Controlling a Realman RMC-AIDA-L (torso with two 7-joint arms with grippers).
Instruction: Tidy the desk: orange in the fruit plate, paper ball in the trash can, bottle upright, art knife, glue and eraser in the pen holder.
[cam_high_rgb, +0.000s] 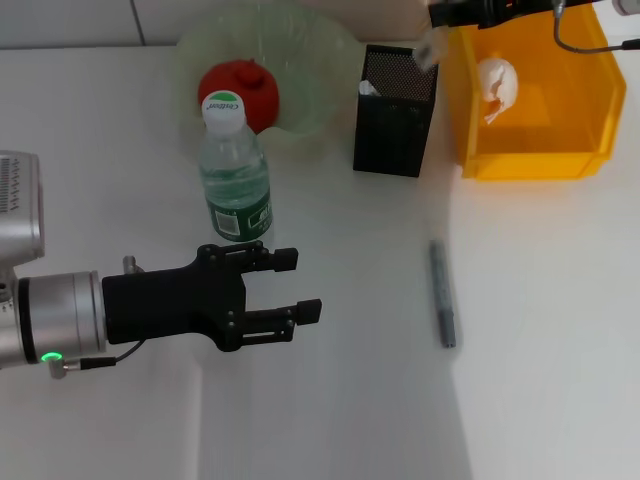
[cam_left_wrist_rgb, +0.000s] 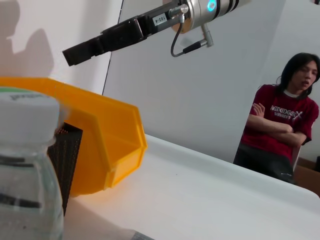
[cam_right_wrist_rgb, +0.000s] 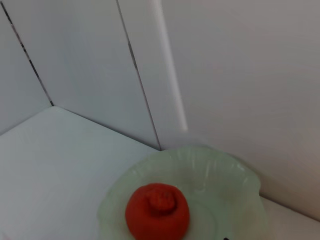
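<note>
The orange (cam_high_rgb: 238, 85) lies in the pale-green fruit plate (cam_high_rgb: 310, 50); both also show in the right wrist view, orange (cam_right_wrist_rgb: 157, 212) and plate (cam_right_wrist_rgb: 235, 172). The bottle (cam_high_rgb: 235, 170) stands upright in front of the plate. My left gripper (cam_high_rgb: 297, 286) is open and empty, just in front of the bottle's base. The paper ball (cam_high_rgb: 498, 82) lies in the yellow trash can (cam_high_rgb: 540, 160). My right gripper (cam_high_rgb: 440, 15) hovers above the black pen holder (cam_high_rgb: 395, 125), with a small tan thing (cam_high_rgb: 428, 48) right under its tip. A grey art knife (cam_high_rgb: 443, 295) lies on the table.
Something white (cam_high_rgb: 368, 88) pokes out of the pen holder. The left wrist view shows the bottle cap (cam_left_wrist_rgb: 27, 117) close up, the trash can (cam_left_wrist_rgb: 110, 145), the right gripper (cam_left_wrist_rgb: 75, 54) overhead, and a person (cam_left_wrist_rgb: 280, 125) sitting beyond the table's far edge.
</note>
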